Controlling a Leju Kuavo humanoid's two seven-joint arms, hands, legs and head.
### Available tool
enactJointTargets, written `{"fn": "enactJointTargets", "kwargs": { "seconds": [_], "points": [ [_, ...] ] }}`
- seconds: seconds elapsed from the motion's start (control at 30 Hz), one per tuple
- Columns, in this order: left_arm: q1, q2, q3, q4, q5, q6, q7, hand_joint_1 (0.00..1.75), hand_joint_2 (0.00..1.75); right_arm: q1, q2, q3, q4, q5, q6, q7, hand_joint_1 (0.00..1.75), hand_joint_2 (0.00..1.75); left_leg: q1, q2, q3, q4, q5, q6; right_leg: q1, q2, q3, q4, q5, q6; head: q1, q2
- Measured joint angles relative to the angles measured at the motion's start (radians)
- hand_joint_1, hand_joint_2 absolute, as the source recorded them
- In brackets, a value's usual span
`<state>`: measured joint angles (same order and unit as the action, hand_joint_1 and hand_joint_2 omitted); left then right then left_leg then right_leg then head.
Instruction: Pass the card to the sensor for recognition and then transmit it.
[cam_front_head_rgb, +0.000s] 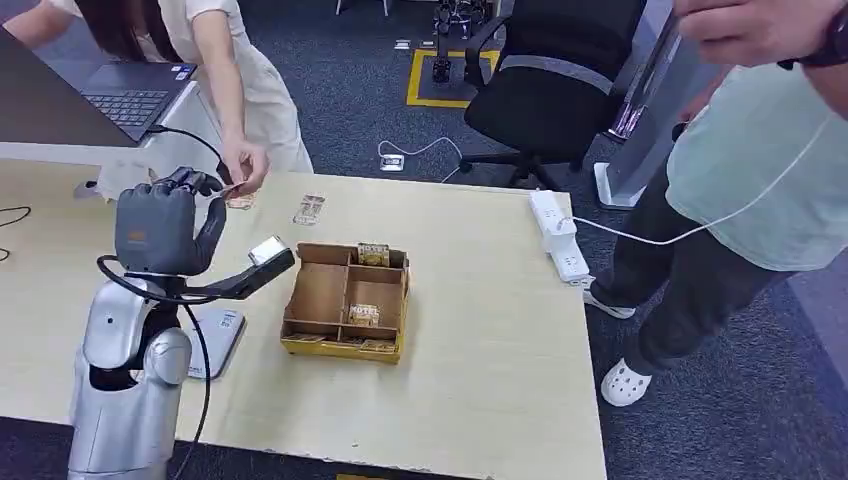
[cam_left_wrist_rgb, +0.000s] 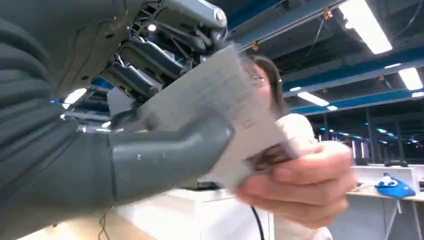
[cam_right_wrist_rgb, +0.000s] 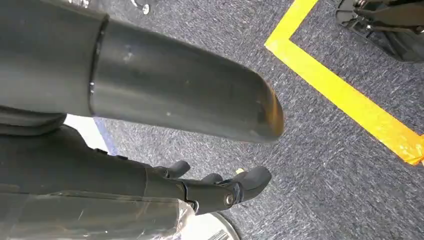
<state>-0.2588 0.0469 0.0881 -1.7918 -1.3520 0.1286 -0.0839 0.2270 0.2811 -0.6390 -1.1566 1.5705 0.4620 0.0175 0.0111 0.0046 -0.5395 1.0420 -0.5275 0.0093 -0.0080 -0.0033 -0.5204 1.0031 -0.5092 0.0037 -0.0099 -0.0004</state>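
Observation:
My left hand (cam_front_head_rgb: 160, 228) is raised above the table's left part, holding a white card (cam_left_wrist_rgb: 220, 102) between thumb and fingers (cam_left_wrist_rgb: 150, 60). A person's hand (cam_left_wrist_rgb: 300, 185) grips the card's far end at the same time; in the head view that hand (cam_front_head_rgb: 244, 166) meets my fingertips. A flat grey-white sensor pad (cam_front_head_rgb: 216, 338) lies on the table beside my left arm. My right hand (cam_right_wrist_rgb: 165, 95) hangs over the carpet, fingers apart and holding nothing.
A brown cardboard organiser (cam_front_head_rgb: 300, 300) with several cards stands mid-table. Loose cards (cam_front_head_rgb: 309, 208) lie behind it. A white power strip (cam_front_head_rgb: 560, 235) is at the right edge, where a second person (cam_front_head_rgb: 760, 170) stands. A laptop (cam_front_head_rgb: 130, 95) and a black chair (cam_front_head_rgb: 550, 80) are behind.

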Motion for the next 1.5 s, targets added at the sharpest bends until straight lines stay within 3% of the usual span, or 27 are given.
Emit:
{"fn": "enactJointTargets", "kwargs": {
  "seconds": [0.13,0.17,0.27,0.37,0.4,0.53,0.7,0.77,0.87,0.97,1.1,1.23,1.5],
  "points": [
    [-0.001,-0.02,0.023,0.005,0.081,-0.045,-0.012,0.0,1.75,0.0,0.0,0.0,0.0,0.0,0.003,0.009,0.0,0.0,0.0,0.0,0.0,0.0,0.0,0.0,0.0,0.0,0.0,0.0,0.0,0.0,0.0,0.0],
    [-0.002,-0.027,0.03,0.005,0.109,-0.076,-0.013,0.0,0.0,0.0,0.0,0.0,-0.001,0.0,0.006,0.01,0.0,0.0,0.0,0.0,0.0,0.0,0.0,0.0,0.0,0.0,0.0,0.0,0.0,0.0,0.0,0.0],
    [-0.003,-0.054,0.043,0.005,0.206,-0.153,0.003,0.0,0.0,0.001,0.0,-0.002,-0.01,0.0,0.016,0.01,0.0,0.0,0.0,0.0,0.0,0.0,0.0,0.0,0.0,0.0,0.0,0.0,0.0,0.0,0.0,0.0],
    [-0.003,-0.084,0.063,-0.006,0.253,-0.172,0.024,0.0,0.0,0.004,0.002,-0.011,-0.021,0.0,0.028,0.011,0.0,0.0,0.0,0.0,0.0,0.001,0.0,0.0,0.0,0.0,0.0,0.0,0.0,0.001,0.0,0.0],
    [-0.003,-0.09,0.067,-0.01,0.257,-0.175,0.027,0.0,1.75,0.004,0.002,-0.013,-0.024,0.0,0.031,0.011,0.0,0.0,0.0,0.0,0.0,0.001,0.0,0.0,0.0,0.0,0.0,0.0,0.0,0.001,0.0,0.0],
    [-0.002,-0.101,0.076,-0.021,0.253,-0.196,0.024,0.0,1.75,0.005,0.003,-0.016,-0.03,0.0,0.033,0.011,0.0,0.0,0.0,0.0,-0.001,0.001,0.0,0.0,0.0,0.0,0.0,0.0,0.0,0.001,0.0,0.0],
    [0.035,-0.067,0.067,-0.026,0.308,-0.266,-0.044,0.0,1.75,0.006,0.003,-0.025,-0.031,0.0,0.018,0.003,0.0,0.0,0.0,0.0,-0.001,0.0,0.0,0.0,0.0,0.0,-0.001,0.0,0.0,0.001,0.0,0.0],
    [0.066,-0.016,0.033,-0.03,0.368,-0.342,-0.079,0.0,1.75,0.007,0.005,-0.032,-0.038,0.0,0.014,-0.008,0.0,0.0,0.0,0.001,0.0,0.0,0.0,0.0,0.0,0.001,-0.001,0.0,0.0,0.001,0.0,0.0],
    [0.129,0.113,-0.063,-0.044,0.445,-0.416,-0.115,0.0,1.75,0.012,0.006,-0.059,-0.049,0.0,0.012,0.007,0.0,0.0,0.0,0.002,-0.001,0.0,0.0,0.0,0.0,0.002,-0.003,0.0,0.0,0.0,0.0,0.0],
    [0.162,0.242,-0.177,-0.062,0.438,-0.41,-0.148,0.0,1.75,0.015,0.009,-0.08,-0.062,0.0,0.013,0.018,0.0,0.0,0.0,0.001,-0.003,0.0,0.0,0.0,0.0,0.001,-0.004,0.0,0.0,0.0,0.0,0.0],
    [0.166,0.342,-0.352,-0.085,0.414,-0.376,-0.158,0.0,1.75,0.015,0.009,-0.087,-0.063,0.0,0.002,-0.018,0.0,0.0,0.0,0.001,-0.003,0.0,0.0,0.0,0.0,0.001,-0.004,0.0,0.0,0.001,0.0,0.0],
    [0.167,0.393,-0.461,-0.104,0.415,-0.35,-0.146,0.0,1.75,0.015,0.009,-0.088,-0.056,0.0,-0.012,-0.024,0.0,0.0,0.0,0.001,-0.003,0.001,0.0,0.0,-0.001,0.001,-0.003,0.0,0.001,0.001,0.0,0.0],
    [0.167,0.413,-0.552,-0.121,0.337,-0.308,-0.079,0.0,1.75,0.015,0.009,-0.088,-0.053,0.0,-0.015,-0.021,0.0,0.0,-0.001,0.001,-0.003,0.001,0.0,0.0,-0.001,0.001,-0.004,0.0,0.001,0.001,0.0,0.0]
  ]
}}
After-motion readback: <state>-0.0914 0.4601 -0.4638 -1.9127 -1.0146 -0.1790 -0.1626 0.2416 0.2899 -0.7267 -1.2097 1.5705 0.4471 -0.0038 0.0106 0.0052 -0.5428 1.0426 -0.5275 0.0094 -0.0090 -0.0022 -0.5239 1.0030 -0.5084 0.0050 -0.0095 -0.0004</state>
